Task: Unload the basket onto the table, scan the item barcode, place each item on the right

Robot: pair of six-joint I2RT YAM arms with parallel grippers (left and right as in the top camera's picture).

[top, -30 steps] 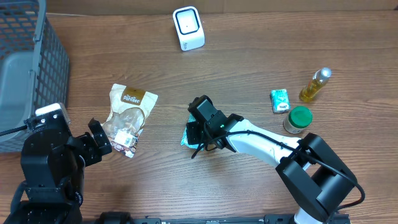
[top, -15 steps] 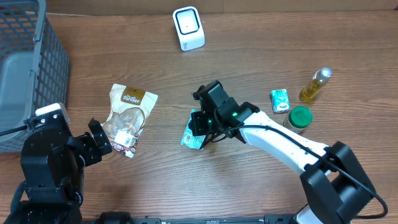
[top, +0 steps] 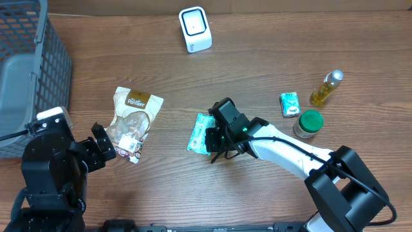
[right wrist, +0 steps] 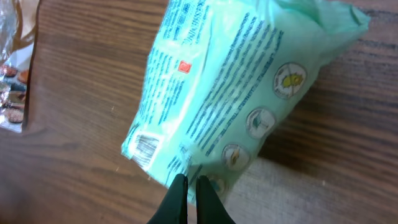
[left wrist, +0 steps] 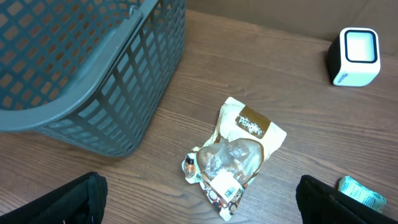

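**While the Right Claw Is Shut: Packet Position**

While the mint-green printed plastic packet lies on the brown wooden desk at the centre of the overhead frame, the right claw is fully closed, with its tips at the packet's lower edge. Whether they pinch the film cannot be determined. The left claw is spread wide and empty. The white box-shaped barcode scanner stands at top centre, well apart.

Right arm: white tubular link between black joint housings; small green light near the wrist.
Right cable: thin, black, strung along the white link.
Left arm: black boxy housings, pale grey block on top.
Right fingers: black, slim, tapering to points.
Left fingers: black, broad, matte.
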